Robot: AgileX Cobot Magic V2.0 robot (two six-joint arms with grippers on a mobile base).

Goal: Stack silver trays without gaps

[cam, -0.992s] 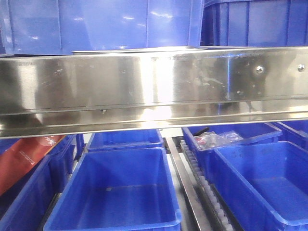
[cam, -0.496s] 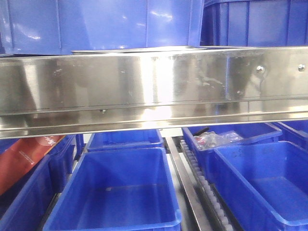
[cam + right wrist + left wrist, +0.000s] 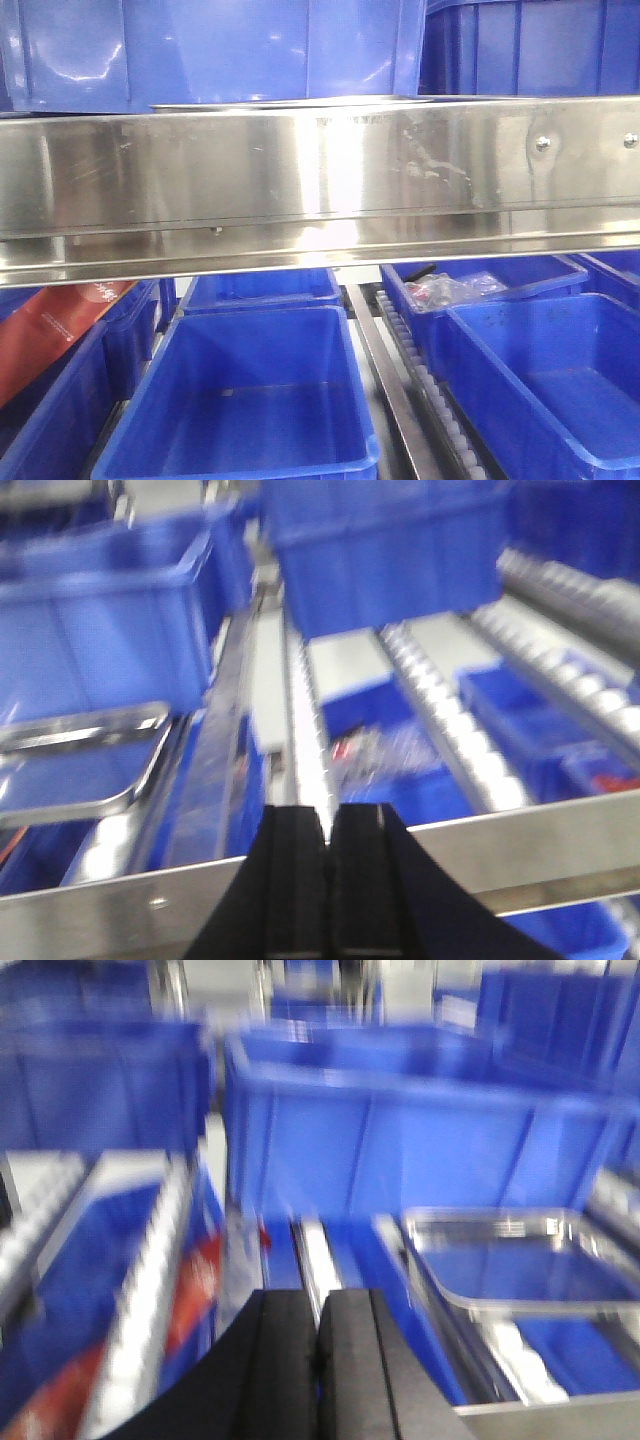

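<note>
Setting: a rack of blue bins [image 3: 240, 400] on roller rails [image 3: 450, 720], with a wide steel beam [image 3: 320, 180] across the front view.
Change: the front view is almost as it was half a second ago; the beam's screws [image 3: 543, 143] sit slightly further right and its reflections have shifted.
Silver tray [image 3: 520, 1222]: shallow, thin-rimmed and shiny, on the upper level before a blue bin; from the front only a narrow strip above the beam. The wrist views are blurred, so it may be one tray or several.
Left gripper [image 3: 318, 1305]: black fingers pressed together, empty, left of the tray.
Right gripper [image 3: 328, 825]: fingers pressed together, empty, right of the tray.
Red package [image 3: 50, 330]: tilted, lower left.
</note>
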